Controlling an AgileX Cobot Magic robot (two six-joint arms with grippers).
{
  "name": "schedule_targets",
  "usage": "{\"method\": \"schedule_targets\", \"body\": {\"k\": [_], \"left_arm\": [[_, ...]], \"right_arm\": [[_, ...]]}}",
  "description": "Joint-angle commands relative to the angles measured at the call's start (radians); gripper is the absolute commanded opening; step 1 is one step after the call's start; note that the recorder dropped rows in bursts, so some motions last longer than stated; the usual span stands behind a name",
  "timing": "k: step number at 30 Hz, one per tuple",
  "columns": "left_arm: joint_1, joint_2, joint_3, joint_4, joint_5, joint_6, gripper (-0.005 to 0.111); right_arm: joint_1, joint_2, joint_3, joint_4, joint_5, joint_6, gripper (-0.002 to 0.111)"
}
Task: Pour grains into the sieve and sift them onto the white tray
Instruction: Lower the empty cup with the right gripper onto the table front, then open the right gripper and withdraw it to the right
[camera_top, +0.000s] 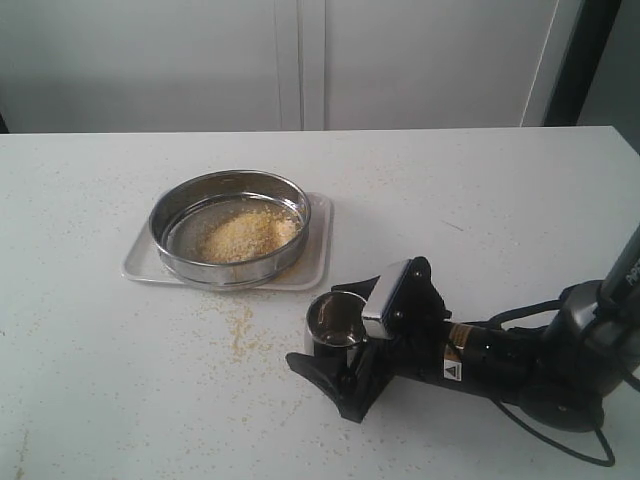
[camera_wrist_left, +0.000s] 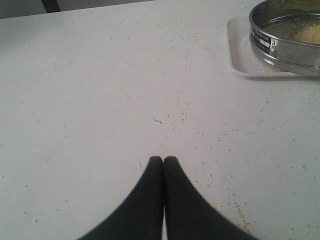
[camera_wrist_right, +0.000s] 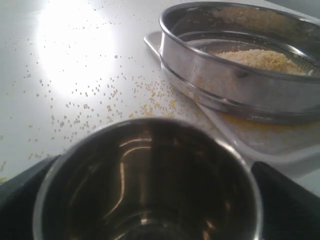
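Observation:
The sieve (camera_top: 229, 272) stands on the white tray (camera_top: 316, 255), left of the table's middle. A heap of yellow and pale grains (camera_top: 248, 235) lies on its mesh. My right gripper (camera_top: 338, 330) is low on the table in front of the tray, shut on a small steel cup (camera_top: 335, 318). The cup stands upright and looks empty. In the right wrist view the cup (camera_wrist_right: 125, 165) fills the space between the black fingers (camera_wrist_right: 290, 195), with the sieve (camera_wrist_right: 235, 85) and tray (camera_wrist_right: 270, 142) just beyond. My left gripper (camera_wrist_left: 163, 159) is shut on nothing above bare table, away from the sieve (camera_wrist_left: 285, 50).
Spilled grains (camera_top: 238, 325) are scattered on the table between the tray and the cup, and more lie around the tray's near side (camera_wrist_right: 150, 100). The right arm and its cable (camera_top: 560, 430) lie along the table's front right. A pale wall stands behind the table.

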Motion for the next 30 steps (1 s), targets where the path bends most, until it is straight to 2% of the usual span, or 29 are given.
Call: {"method": "schedule_targets", "body": {"k": [1,13,18,21,28,30], "left_arm": [[0.003,-0.005,0.004,-0.008,-0.001,-0.001,0.000],[0.003,-0.005,0.004,-0.008,-0.001,-0.001,0.000],[0.003,-0.005,0.004,-0.008,-0.001,-0.001,0.000],[0.003,-0.005,0.004,-0.008,-0.001,-0.001,0.000],[0.003,-0.005,0.004,-0.008,-0.001,-0.001,0.000],[0.003,-0.005,0.004,-0.008,-0.001,-0.001,0.000]], "right_arm": [[0.000,-0.050,0.001,0.001,-0.016,-0.011,0.092],[0.000,-0.196,0.003,0.001,-0.006,0.092,0.091],[0.000,-0.265,0.007,0.002,0.019,0.174,0.084],[0.000,-0.328,0.007,0.003,0.021,0.184,0.068],[0.000,-0.463,0.007,-0.007,0.187,0.321,0.001],[0.000,-0.499,0.007,-0.028,0.260,0.356,0.000]]}}
